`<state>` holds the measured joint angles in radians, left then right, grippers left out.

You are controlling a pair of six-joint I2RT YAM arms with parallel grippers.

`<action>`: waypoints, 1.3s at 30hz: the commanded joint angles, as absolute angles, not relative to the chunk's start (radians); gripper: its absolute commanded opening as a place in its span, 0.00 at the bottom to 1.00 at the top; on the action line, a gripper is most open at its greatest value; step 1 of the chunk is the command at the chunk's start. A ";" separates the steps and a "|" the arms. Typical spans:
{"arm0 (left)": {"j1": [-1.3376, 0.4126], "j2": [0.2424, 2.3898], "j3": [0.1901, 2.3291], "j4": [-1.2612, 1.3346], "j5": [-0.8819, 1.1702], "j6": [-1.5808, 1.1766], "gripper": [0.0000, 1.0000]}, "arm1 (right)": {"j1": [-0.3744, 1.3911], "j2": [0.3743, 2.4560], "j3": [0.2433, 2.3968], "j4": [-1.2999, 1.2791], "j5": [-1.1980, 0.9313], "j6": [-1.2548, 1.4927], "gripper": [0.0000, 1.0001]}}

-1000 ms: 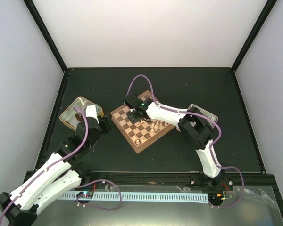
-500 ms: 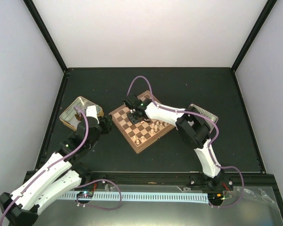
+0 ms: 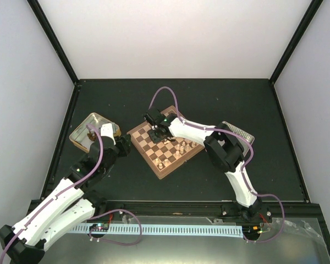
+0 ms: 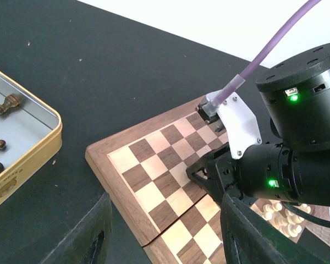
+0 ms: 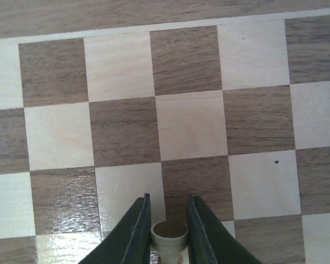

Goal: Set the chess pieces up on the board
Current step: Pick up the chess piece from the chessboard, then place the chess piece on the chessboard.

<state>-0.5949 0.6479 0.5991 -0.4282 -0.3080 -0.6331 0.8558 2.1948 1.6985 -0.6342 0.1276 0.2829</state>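
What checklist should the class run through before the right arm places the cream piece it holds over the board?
1. Grip: the right gripper has its jaws against both sides of the cream piece: ok.
2. Landing space: the squares of the board around the piece are bare in the right wrist view: ok.
3. Piece orientation: only a round end shows between the jaws, so upright or tilted: cannot tell.
4. Left gripper: open, holding nothing, beside the board's corner: ok.
5. Other cream pieces: they stand on the far side of the board from the right gripper: ok.
6. Correct target square: cannot tell.
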 commanded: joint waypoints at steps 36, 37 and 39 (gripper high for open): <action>-0.632 0.782 0.435 0.217 0.187 -0.501 0.59 | 0.773 1.539 0.969 0.305 -0.519 1.500 0.12; -0.633 0.795 0.440 0.206 0.175 -0.507 0.56 | 0.773 1.541 0.961 0.328 -0.534 1.522 0.12; -0.634 0.820 0.448 0.196 0.175 -0.509 0.51 | 0.773 1.552 0.948 0.376 -0.556 1.557 0.12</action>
<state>-0.6243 0.7856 0.4347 0.1593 0.1658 -0.5110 0.7708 1.5826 0.9653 0.2100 -0.4961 1.4124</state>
